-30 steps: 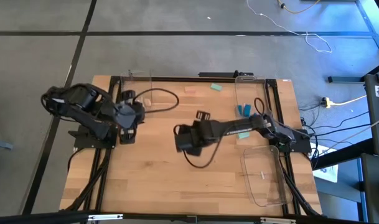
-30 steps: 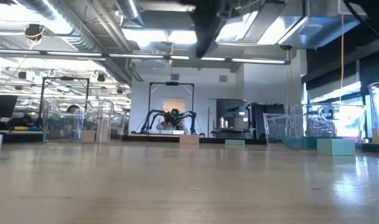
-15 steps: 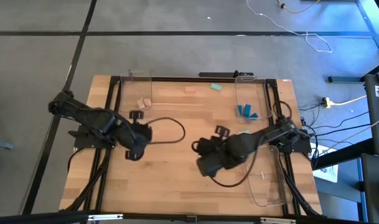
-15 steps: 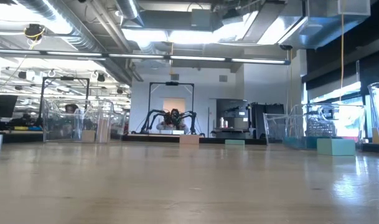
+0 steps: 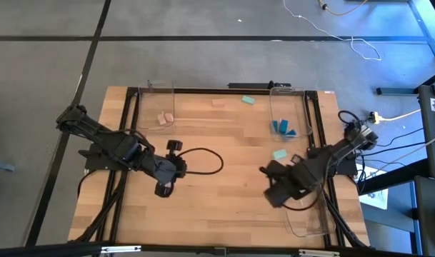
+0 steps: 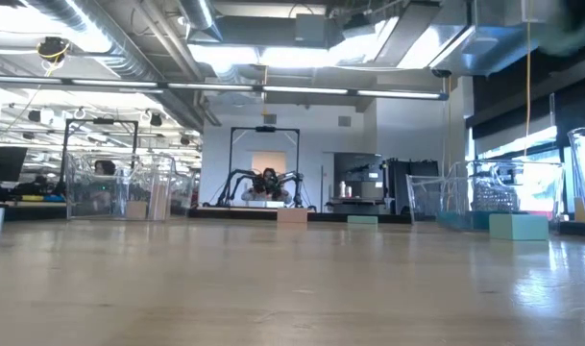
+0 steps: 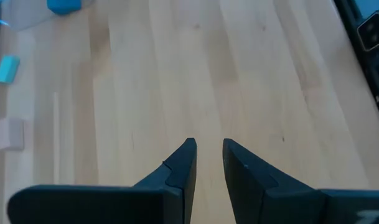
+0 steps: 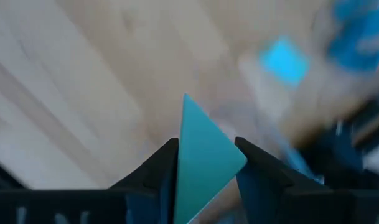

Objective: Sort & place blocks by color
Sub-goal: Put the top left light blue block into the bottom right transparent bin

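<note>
Above the worktop (image 5: 224,207), the right hand (image 8: 205,155) clamps a mint wedge block (image 8: 205,152); the left hand (image 7: 208,163) hangs slightly apart, empty.

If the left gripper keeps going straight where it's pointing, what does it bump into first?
Probably nothing soon: ahead of the left gripper lies only bare table. The mint block and tan block sit well off to one side of that line.

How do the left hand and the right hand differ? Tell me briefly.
The left hand is empty; the right hand grips a teal wedge. The left hand's fingers stand slightly apart; the right hand's press on the wedge. The left hand hangs over mid-table; the right hand near the front-right tray. Both have two dark fingers.
</note>
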`<control>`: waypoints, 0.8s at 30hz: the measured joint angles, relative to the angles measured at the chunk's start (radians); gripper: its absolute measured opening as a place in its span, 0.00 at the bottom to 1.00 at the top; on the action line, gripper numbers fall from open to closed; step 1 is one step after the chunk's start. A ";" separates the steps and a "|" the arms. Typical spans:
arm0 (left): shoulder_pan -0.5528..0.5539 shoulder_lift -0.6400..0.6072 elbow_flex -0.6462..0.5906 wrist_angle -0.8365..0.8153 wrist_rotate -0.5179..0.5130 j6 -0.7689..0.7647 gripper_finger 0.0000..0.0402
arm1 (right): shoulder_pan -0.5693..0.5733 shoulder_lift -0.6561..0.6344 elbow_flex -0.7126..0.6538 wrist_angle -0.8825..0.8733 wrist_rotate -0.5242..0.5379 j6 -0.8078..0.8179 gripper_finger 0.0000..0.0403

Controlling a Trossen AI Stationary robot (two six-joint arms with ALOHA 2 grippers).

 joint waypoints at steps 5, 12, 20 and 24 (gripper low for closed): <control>0.005 0.000 0.000 0.031 0.000 0.004 0.18 | 0.076 -0.066 -0.198 0.002 -0.213 0.102 0.32; 0.018 0.000 0.000 0.031 -0.002 0.006 0.18 | 0.147 -0.082 -0.436 0.076 -0.345 0.164 0.32; 0.033 0.000 0.000 0.031 -0.002 -0.001 0.18 | 0.150 -0.082 -0.635 0.299 -0.379 0.142 0.32; 0.032 0.000 0.000 0.031 -0.002 -0.002 0.18 | 0.147 -0.082 -0.692 0.325 -0.380 0.172 0.32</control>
